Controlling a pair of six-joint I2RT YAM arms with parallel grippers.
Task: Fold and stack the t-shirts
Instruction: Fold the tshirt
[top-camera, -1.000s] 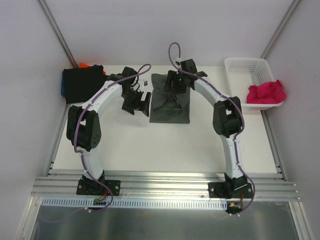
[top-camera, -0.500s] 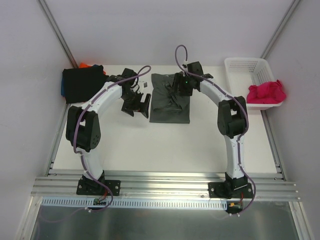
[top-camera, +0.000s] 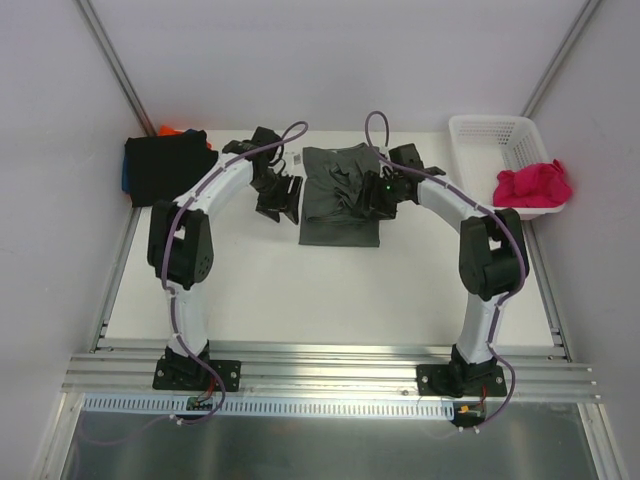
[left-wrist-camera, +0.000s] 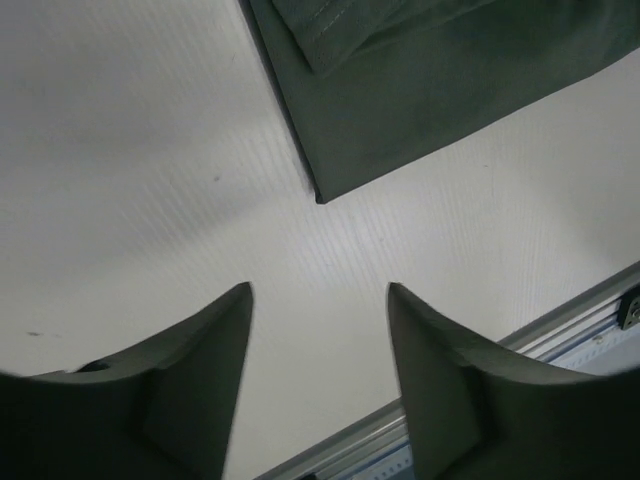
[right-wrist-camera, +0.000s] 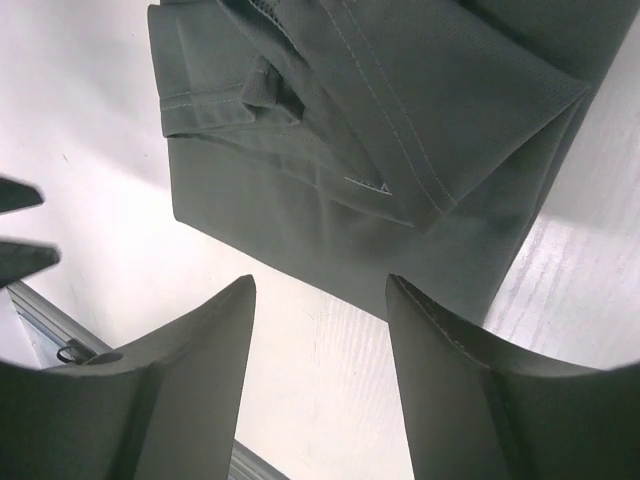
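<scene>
A dark grey t-shirt (top-camera: 338, 205) lies folded into a rectangle at the middle far part of the table. My left gripper (top-camera: 282, 197) hangs open and empty just left of it; the left wrist view shows its jaws (left-wrist-camera: 320, 290) over bare table with the shirt's corner (left-wrist-camera: 420, 90) ahead. My right gripper (top-camera: 368, 198) is open and empty above the shirt's right side; its wrist view (right-wrist-camera: 320, 280) shows the folded shirt (right-wrist-camera: 380, 130) with hems and a sleeve on top. A magenta t-shirt (top-camera: 533, 185) lies crumpled in the basket. A black t-shirt (top-camera: 165, 165) tops a pile at far left, with orange (top-camera: 170, 129) and blue (top-camera: 127, 172) edges showing.
The white lattice basket (top-camera: 490, 130) stands at the far right. Metal rails (top-camera: 320, 365) run along the near edge, with both arm bases on them. Grey walls close in the back and sides.
My right arm has swung right and nearer, from the shirt's far edge to its right side. My left gripper has shifted a little farther and right.
</scene>
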